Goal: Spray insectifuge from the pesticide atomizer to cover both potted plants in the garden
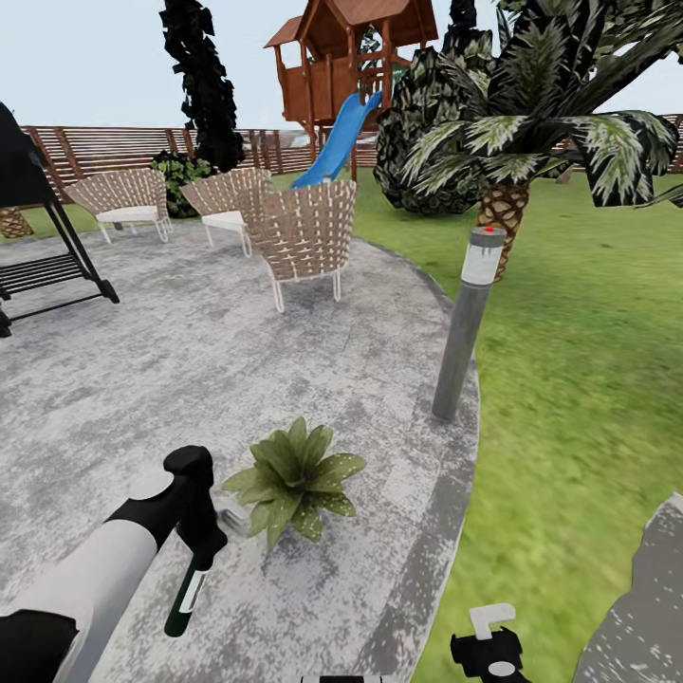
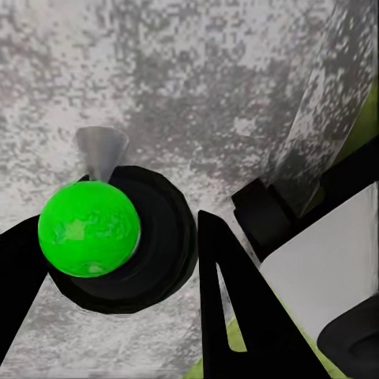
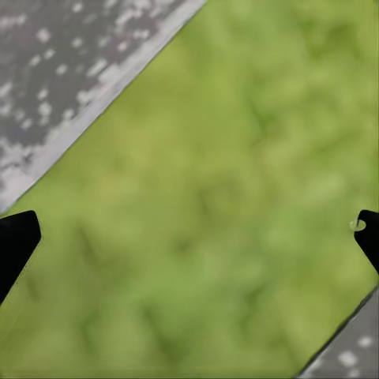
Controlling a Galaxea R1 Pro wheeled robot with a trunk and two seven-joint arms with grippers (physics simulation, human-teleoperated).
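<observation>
The left hand, clamped on the slim dark-green spray bottle held upright, sits just beside the speckled green rosette plant.

Bare patio surrounds the potted plant (grey post lamp stands well apart).

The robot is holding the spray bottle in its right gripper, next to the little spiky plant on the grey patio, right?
Not quite: it is the left gripper that holds the pesticide atomizer, as the head view shows. The rest is right: the bottle hangs beside the potted plant on the grey gravel patio. The right gripper is open over the grass and holds nothing.
</observation>
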